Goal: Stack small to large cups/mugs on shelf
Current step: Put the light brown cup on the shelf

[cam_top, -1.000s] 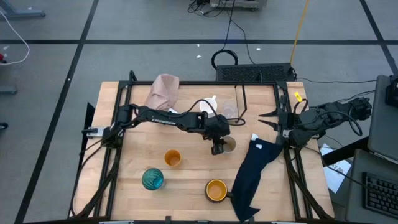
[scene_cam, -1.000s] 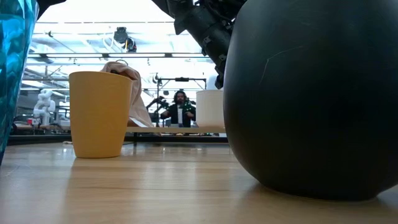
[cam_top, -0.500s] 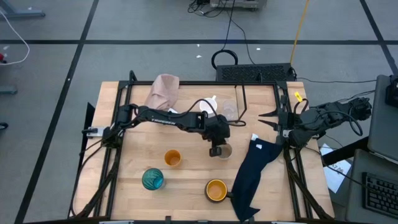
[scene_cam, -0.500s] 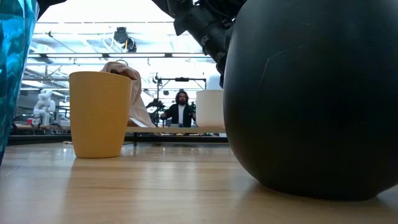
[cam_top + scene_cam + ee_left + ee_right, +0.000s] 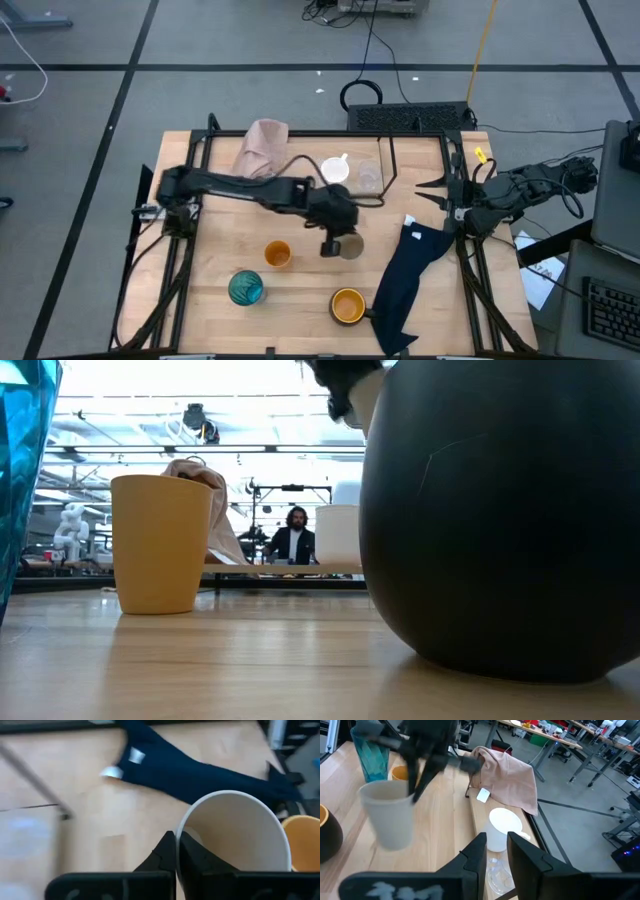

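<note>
The left end effector [image 5: 331, 247] is pinched shut on the rim of the beige cup [image 5: 349, 246], which is held tilted near the middle of the counter [image 5: 300, 290], its fingers [image 5: 172, 857] straddling the wall. From that cup, the small orange cup [image 5: 277, 254] stands at nine o'clock, the teal glass [image 5: 245, 288] at eight, the orange-yellow mug [image 5: 347, 305] at six, the white mug [image 5: 335, 171] at twelve on the shelf [image 5: 300, 135]. The right end effector [image 5: 493, 851] waits at the counter's three o'clock edge, fingers narrowly parted.
</note>
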Tool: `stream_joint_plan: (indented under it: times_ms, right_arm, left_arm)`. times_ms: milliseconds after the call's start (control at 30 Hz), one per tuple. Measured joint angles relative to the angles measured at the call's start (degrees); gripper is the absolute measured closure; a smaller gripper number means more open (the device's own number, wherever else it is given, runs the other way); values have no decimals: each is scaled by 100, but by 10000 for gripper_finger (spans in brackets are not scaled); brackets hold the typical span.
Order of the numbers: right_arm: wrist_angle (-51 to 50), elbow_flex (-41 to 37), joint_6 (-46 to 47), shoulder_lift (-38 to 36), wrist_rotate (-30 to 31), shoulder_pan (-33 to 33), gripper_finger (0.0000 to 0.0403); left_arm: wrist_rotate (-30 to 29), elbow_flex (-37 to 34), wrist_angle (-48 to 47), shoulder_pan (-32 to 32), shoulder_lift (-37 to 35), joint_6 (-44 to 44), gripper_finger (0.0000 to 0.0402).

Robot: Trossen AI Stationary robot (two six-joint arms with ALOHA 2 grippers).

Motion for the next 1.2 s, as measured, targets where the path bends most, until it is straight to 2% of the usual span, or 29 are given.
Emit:
stream_joint_plan:
  times_ms: [233, 500, 600, 733, 867, 1133, 1200]
  right_arm:
    - [50, 0, 67, -1, -2, -1, 335]
    - [55, 0, 74, -1, 0, 1, 335]
    - [121, 0, 56, 3, 0, 0, 335]
    - [211, 0, 7, 65, 0, 1, 335]
    - [220, 0, -9, 156, 0, 1, 335]
    - [199, 0, -95, 281, 0, 1, 335]
    - [198, 0, -92, 283, 0, 0, 335]
  left_arm:
    - [-1650, 0, -821, -168, -1313, 90, 400]
    - [-2434, 0, -2427, 248, -2282, -420, 400]
    - [-2283, -2, -2498, 650, -2305, -465, 400]
    - [-1333, 7, -2205, 1345, -2215, -179, 400]
    - [-713, -13, -2554, 2006, -1989, -65, 400]
    - [-413, -13, -2680, 2675, -1779, 305, 400]
    - [-157, -7, -2669, 2831, -1727, 343, 400]
